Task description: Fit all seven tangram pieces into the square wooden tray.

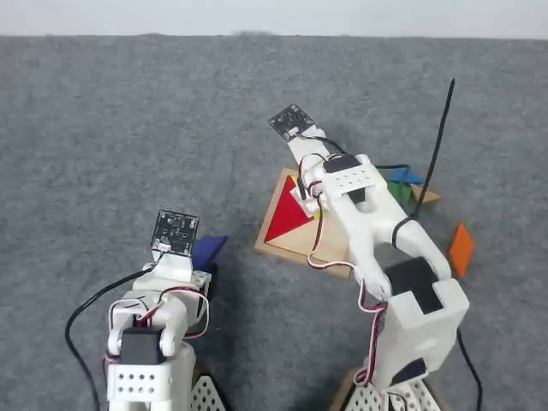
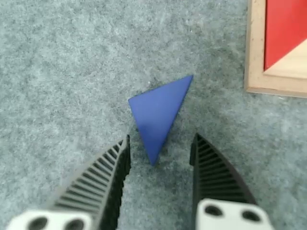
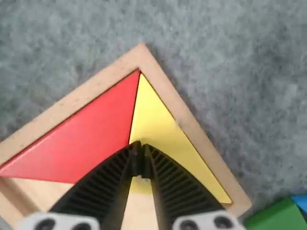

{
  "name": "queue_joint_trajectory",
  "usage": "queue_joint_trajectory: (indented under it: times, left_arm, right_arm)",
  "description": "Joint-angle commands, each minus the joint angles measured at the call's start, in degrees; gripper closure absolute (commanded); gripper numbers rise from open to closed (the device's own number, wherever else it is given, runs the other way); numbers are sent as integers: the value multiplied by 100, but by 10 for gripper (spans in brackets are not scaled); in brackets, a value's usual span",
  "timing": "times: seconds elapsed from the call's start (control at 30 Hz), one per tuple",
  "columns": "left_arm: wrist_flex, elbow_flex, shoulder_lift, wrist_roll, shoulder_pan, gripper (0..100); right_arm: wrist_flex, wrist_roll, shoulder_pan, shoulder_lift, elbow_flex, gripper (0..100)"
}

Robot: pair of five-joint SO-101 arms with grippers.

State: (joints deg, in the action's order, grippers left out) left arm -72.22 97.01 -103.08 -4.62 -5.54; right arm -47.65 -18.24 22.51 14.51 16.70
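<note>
Left gripper (image 2: pixel 161 139) spread wide, straddling blue triangle (image 2: pixel 158 112) beside tray (image 2: pixel 254 48). Right gripper (image 3: pixel 140 146) pinched closed, over yellow triangle (image 3: pixel 153 120) inside tray.

Our left arm (image 1: pixel 158 334) sits tucked near its base, the left gripper (image 2: pixel 160 140) spread wide. Our right arm (image 1: pixel 377 224) is stretched farther forward, the right gripper (image 3: pixel 139 146) pressed fully together.

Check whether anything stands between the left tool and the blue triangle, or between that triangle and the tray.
Nothing visible. The left tool is open astride the tip of the blue triangle, and bare grey mat lies between the triangle and the wooden tray. The right tool is shut over the yellow triangle in the tray.
</note>
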Motion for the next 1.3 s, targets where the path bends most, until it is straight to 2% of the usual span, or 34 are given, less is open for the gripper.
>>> queue_joint_trajectory:
  times: [0.0, 0.17, 0.47, 0.67, 0.97, 1.07, 1.13, 1.27]
  left_arm:
    - [-9, -57, -105, 62, 26, 800]
    - [-9, -57, -105, 62, 26, 800]
    - [-9, -57, -105, 62, 26, 800]
    - [-9, -57, -105, 62, 26, 800]
    - [-9, -57, -105, 62, 26, 800]
    - [-9, -57, -105, 62, 26, 800]
    - [-9, -57, -105, 62, 35, 800]
    - [-9, -57, -105, 62, 26, 800]
  right_arm:
    - [-400, 273, -66, -910, -211, 992]
    - [-840, 536, -286, -2396, 299, 992]
    - [-602, 554, -303, -4840, 3218, 992]
    - [-1376, 510, -207, -4989, 3349, 992]
    - [-1376, 615, -242, -4963, 3358, 992]
    - [-1156, 1398, -259, -4848, 3420, 992]
    - [-1015, 1626, -312, -4734, 3437, 992]
    - [-1024, 2127, 22, -4435, 3429, 981]
